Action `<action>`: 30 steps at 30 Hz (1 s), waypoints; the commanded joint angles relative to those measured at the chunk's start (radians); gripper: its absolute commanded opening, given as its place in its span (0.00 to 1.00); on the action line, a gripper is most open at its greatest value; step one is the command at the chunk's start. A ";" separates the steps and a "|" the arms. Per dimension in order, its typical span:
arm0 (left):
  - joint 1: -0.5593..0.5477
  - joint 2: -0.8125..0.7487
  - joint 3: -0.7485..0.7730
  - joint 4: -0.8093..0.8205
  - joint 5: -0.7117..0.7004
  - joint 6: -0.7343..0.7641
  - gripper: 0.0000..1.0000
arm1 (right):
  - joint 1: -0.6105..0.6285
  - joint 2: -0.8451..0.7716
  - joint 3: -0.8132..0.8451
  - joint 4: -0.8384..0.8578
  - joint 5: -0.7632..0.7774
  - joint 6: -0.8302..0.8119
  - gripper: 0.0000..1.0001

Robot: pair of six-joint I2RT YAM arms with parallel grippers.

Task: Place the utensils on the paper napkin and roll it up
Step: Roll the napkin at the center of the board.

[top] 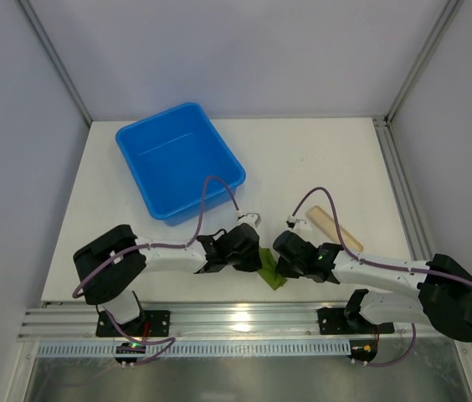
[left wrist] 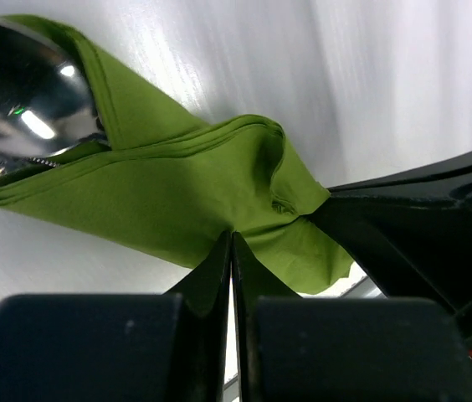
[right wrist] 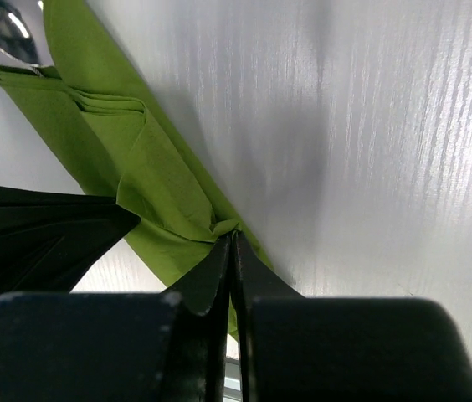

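Observation:
The green paper napkin (top: 271, 270) lies folded and bunched near the table's front edge, between my two grippers. My left gripper (left wrist: 232, 239) is shut, pinching an edge of the paper napkin (left wrist: 177, 193). My right gripper (right wrist: 234, 237) is shut on a puckered fold of the paper napkin (right wrist: 135, 167). One shiny utensil, a spoon bowl (left wrist: 18, 109), sticks out of the napkin's far end, partly wrapped by the folds; the right wrist view has this spoon bowl (right wrist: 6, 33) at its top left. In the top view the left gripper (top: 253, 255) and right gripper (top: 286, 260) face each other closely over the napkin.
A blue bin (top: 177, 159) stands at the back left of the white table (top: 336, 159). A beige cylinder (top: 334, 226) lies just behind the right gripper. The table's front edge and metal rail (top: 236, 318) run right below the napkin.

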 commanded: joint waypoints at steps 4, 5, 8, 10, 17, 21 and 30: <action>-0.003 -0.059 -0.072 0.142 0.052 -0.015 0.00 | 0.010 0.023 -0.010 -0.019 0.007 0.009 0.04; -0.006 -0.064 -0.076 0.150 0.054 -0.019 0.00 | 0.010 0.024 -0.012 -0.018 0.007 0.009 0.04; -0.014 -0.061 -0.081 0.190 0.082 -0.021 0.00 | 0.010 0.024 -0.013 -0.013 0.006 0.012 0.04; -0.023 -0.059 -0.076 0.196 0.087 -0.021 0.00 | 0.010 0.020 -0.015 -0.015 0.006 0.012 0.04; -0.057 -0.047 -0.052 0.217 0.101 -0.026 0.00 | 0.010 0.023 -0.019 -0.013 0.007 0.013 0.04; -0.067 0.003 -0.060 0.245 0.115 -0.071 0.00 | 0.011 0.017 -0.019 -0.012 0.006 0.013 0.04; -0.070 0.028 -0.050 0.219 0.094 -0.064 0.00 | 0.010 0.000 -0.024 -0.018 0.007 0.013 0.04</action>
